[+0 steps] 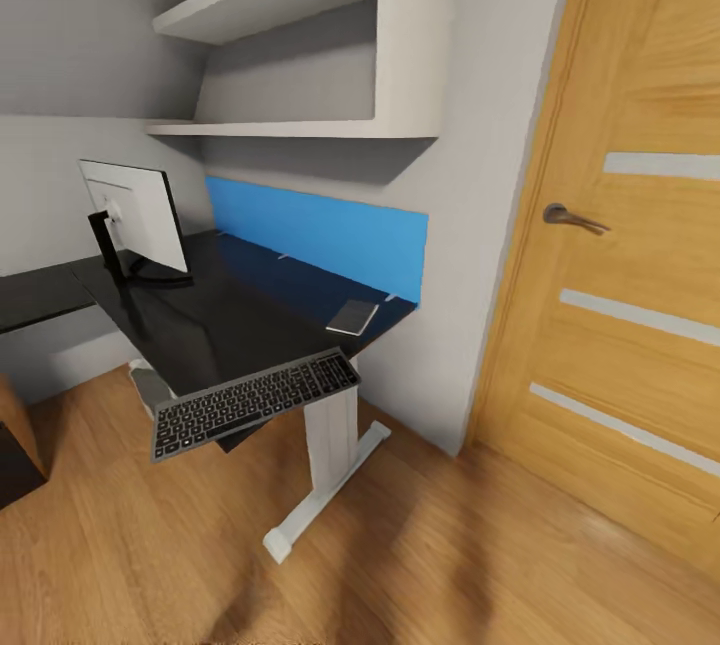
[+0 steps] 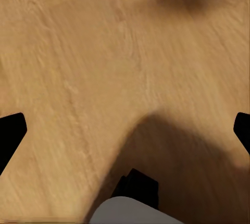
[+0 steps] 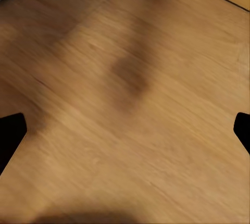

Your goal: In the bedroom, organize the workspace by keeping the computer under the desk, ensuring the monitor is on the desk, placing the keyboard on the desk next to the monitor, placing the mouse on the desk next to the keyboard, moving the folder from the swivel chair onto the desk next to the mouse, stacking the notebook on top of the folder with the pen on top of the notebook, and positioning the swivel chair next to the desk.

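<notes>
The desk [image 1: 230, 320] with its glossy black top and blue back panel stands ahead on the left in the head view. On it the monitor [image 1: 135, 215] stands at the far left, its white back turned toward me. The keyboard [image 1: 255, 403] lies tilted at the desk's near edge and overhangs it. The small dark grey notebook [image 1: 352, 317] lies at the desk's right end near the blue panel. My left gripper [image 2: 125, 135] and right gripper [image 3: 125, 135] are both open over bare wood floor, holding nothing.
A wooden door [image 1: 640, 255] with frosted strips and a lever handle [image 1: 572, 217] is shut on the right. White shelves [image 1: 300, 55] hang above the desk. The desk's white leg [image 1: 330, 455] stands on the plank floor. A wooden cabinet edge [image 1: 15, 425] shows at the far left.
</notes>
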{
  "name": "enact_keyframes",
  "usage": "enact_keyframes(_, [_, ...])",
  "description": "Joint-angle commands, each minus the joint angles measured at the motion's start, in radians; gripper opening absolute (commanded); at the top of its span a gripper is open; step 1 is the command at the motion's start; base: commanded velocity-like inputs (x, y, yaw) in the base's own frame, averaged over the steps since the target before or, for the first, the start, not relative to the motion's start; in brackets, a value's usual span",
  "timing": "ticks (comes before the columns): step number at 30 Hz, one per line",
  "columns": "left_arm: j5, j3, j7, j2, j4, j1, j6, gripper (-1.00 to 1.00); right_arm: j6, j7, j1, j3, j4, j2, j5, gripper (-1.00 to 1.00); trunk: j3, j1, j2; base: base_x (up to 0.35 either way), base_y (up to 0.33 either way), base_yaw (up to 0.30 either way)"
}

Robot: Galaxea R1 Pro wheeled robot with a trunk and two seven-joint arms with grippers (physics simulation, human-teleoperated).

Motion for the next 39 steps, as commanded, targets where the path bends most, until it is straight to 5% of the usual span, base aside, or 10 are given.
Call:
enact_keyframes(1, [0.002, -0.008, 0.006, 0.000, 0.000, -0.001, -0.002, 1.00, 0.000, -0.010, 0.000, 0.009, -0.002, -0.001, 0.000, 1.00, -0.001, 0.000, 0.000, -0.030, -0.064, 0.250])
enact_keyframes(25, [0.001, -0.008, 0.006, 0.000, 0.000, -0.001, -0.002, 1.00, 0.031, -0.010, 0.000, 0.010, -0.002, 0.000, 0.001, 1.00, -0.001, 0.000, 0.000, -0.012, -0.278, 0.252])
enact_keyframes(39, [0.001, -0.008, 0.006, 0.000, 0.000, -0.001, -0.002, 1.00, 0.055, -0.010, 0.000, 0.010, -0.002, 0.000, 0.002, 1.00, -0.001, 0.000, 0.000, 0.000, -0.043, 0.275])
